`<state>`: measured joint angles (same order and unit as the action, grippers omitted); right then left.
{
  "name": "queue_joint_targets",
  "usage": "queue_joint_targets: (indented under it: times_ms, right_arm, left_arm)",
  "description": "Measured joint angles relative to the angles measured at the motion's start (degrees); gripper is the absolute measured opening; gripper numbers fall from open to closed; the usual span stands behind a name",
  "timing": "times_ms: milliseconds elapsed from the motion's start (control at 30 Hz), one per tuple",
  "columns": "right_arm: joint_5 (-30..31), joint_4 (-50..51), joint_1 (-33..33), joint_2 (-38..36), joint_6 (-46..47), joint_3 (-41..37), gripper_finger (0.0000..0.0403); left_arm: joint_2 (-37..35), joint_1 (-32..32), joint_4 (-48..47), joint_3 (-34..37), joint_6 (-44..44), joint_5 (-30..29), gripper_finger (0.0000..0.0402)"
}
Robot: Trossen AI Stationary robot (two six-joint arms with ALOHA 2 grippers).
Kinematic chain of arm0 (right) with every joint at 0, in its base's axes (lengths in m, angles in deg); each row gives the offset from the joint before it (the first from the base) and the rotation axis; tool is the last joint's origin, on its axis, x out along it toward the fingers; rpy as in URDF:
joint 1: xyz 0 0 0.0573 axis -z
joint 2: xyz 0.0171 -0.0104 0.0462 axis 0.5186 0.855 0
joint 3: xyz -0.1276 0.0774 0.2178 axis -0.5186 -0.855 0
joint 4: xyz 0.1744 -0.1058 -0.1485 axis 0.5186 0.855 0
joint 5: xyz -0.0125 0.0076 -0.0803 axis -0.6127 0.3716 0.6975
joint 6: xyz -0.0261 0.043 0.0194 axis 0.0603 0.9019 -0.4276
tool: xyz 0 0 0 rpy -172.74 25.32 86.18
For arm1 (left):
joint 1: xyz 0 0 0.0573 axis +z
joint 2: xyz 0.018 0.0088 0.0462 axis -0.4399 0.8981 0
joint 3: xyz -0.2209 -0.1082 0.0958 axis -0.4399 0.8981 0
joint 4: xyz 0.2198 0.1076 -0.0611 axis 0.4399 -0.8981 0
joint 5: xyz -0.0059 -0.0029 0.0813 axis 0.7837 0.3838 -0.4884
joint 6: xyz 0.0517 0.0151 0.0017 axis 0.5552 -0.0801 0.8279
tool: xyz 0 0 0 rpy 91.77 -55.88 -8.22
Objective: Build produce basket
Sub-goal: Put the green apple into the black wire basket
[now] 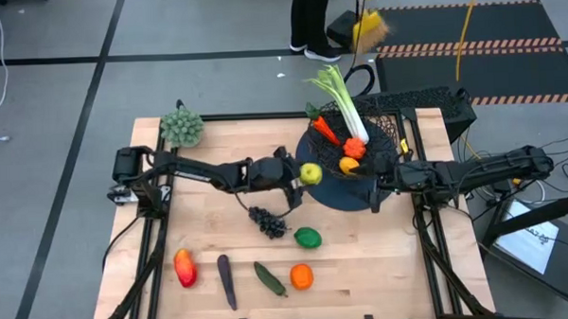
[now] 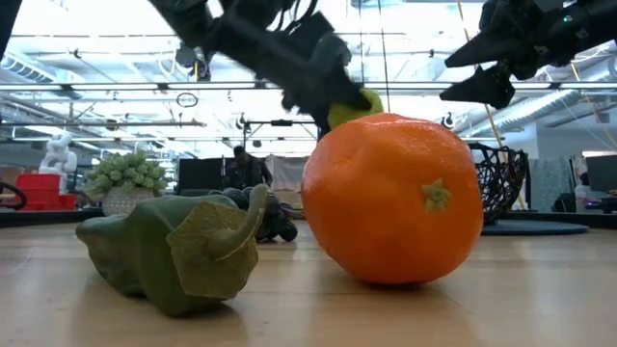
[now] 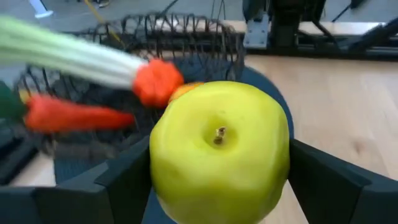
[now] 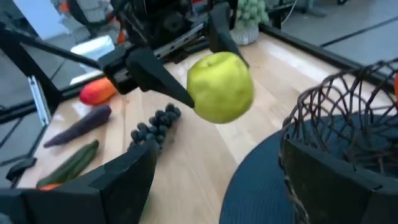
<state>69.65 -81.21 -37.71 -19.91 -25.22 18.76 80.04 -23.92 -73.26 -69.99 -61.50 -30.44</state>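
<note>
The left tool [image 1: 302,179] is clamped on the yellow-green apple [image 1: 310,174], carrying it off the table [image 1: 220,237] just at the nine o'clock edge of the basket [image 1: 382,128]. The left wrist view shows the apple [image 3: 219,149] pinched between both fingers, the wire rim right ahead. Leek [image 1: 344,105], carrot [image 1: 325,131], a red tomato [image 1: 355,148] and what looks like a lemon [image 1: 349,164] already lie in the basket. The right tool [image 1: 378,186] hangs at the basket's six o'clock side, fingers apart and empty.

The main risk is release too early: dropped here, the apple could strike the rim or the dark base disc [image 1: 337,194] and roll back across the table. The round, smooth apple could also slip in the grip. The grapes [image 1: 267,220], lime [image 1: 308,237], orange [image 1: 301,275], cucumber [image 1: 269,278], eggplant [image 1: 226,280] and red pepper [image 1: 184,267] wait toward six o'clock.
</note>
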Motion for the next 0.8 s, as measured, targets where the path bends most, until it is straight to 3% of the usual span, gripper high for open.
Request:
queue_joint_targets:
  times_ms: [267, 367, 600, 800]
  right_arm:
    - [2.3, 0.4, -2.5, -2.8, -2.1, 0.0, 0.0339]
    - [2.9, 0.4, -3.0, -3.2, -2.8, -0.1, 0.0339]
    - [3.1, 1.0, -3.4, -4.4, -3.0, -0.1, 0.0339]
    - [3.4, 1.2, -3.4, -5.6, -3.6, -0.1, 0.0339]
  left_arm:
    - [0.0, 2.3, -13.6, -15.4, 5.6, 0.0, 0.0325]
    - [-0.1, 3.7, -14.8, -19.1, 7.3, 0.0, 0.0320]
    - [0.3, 7.7, -14.2, -20.6, 7.0, -0.1, 0.0325]
    - [4.6, 9.1, -11.9, -20.6, 6.1, -0.1, 0.0318]
